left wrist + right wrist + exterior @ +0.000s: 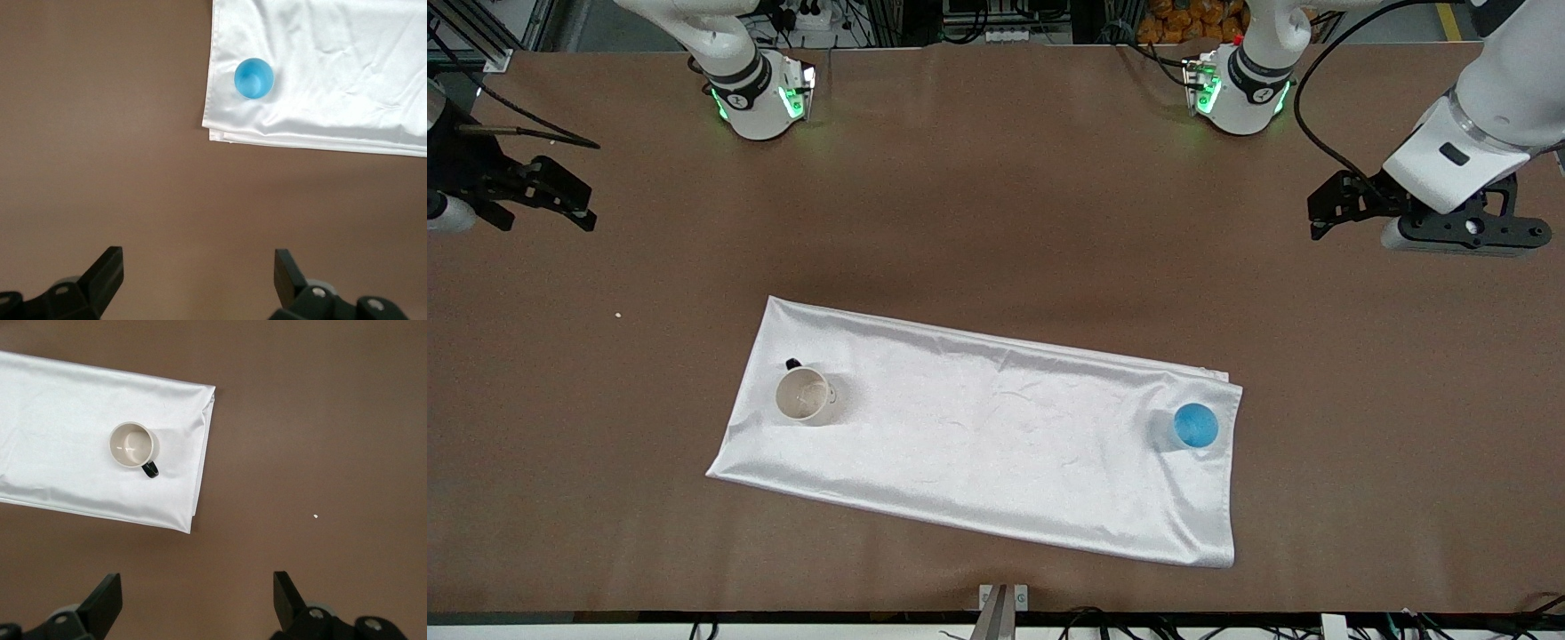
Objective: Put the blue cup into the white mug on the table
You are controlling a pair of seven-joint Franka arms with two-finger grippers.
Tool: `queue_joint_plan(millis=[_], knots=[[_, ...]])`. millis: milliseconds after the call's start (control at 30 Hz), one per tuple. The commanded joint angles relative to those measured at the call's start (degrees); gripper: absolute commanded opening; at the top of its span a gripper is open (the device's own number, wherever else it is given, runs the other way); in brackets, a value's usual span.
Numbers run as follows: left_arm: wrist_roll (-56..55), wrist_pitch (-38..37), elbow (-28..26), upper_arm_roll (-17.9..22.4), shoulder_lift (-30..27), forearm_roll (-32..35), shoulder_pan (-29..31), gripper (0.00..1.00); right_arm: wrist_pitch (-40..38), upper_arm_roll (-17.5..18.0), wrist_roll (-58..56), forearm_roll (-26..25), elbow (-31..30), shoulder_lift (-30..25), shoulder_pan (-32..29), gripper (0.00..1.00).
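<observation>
The blue cup (1195,425) stands upright on a white cloth, near the cloth's corner toward the left arm's end of the table (996,222). It also shows in the left wrist view (253,78). The white mug (804,394) stands upright on the cloth toward the right arm's end, its dark handle pointing away from the front camera. It also shows in the right wrist view (131,445). My left gripper (1319,216) (198,267) is open and empty over bare table, apart from the cup. My right gripper (583,206) (197,587) is open and empty over bare table, apart from the mug.
The white cloth (996,436) lies spread and slightly askew across the middle of the table. A tiny white speck (617,315) lies on the bare top toward the right arm's end. A metal bracket (1002,600) sits at the table edge nearest the front camera.
</observation>
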Motion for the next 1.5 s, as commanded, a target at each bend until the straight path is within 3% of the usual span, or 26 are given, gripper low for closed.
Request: queue_joint_plan(millis=[0, 600, 1000, 1200, 1300, 1467], knots=[[-1.0, 0.0, 1.2, -0.2, 0.6, 0.6, -0.2, 1.0, -0.7, 0.2, -0.5, -0.2, 1.5, 0.6, 0.0, 1.0], [-1.0, 0.0, 1.2, -0.2, 0.6, 0.7, -0.3, 1.0, -0.8, 0.4, -1.4, -0.1, 1.1, 0.8, 0.4, 1.0], [-1.0, 0.8, 1.2, -0.4, 1.1, 2.5, -0.3, 1.0, -0.9, 0.9, -19.0, 0.3, -1.4, 3.5, 0.6, 1.0], [-0.9, 2.1, 1.1, -0.4, 2.2, 2.5, -0.3, 1.0, 1.1, 4.6, -20.1, 1.6, -6.9, 4.9, 0.7, 1.0], [-0.9, 3.0, 1.1, -0.4, 4.0, 2.5, -0.2, 1.0, 6.2, 6.7, -19.8, 1.5, -11.8, 5.0, 0.6, 1.0], [-0.9, 6.1, 0.9, -0.8, 6.8, 2.5, -0.4, 1.0, 16.1, 7.0, -19.8, 1.5, -19.2, 5.1, 0.6, 1.0]])
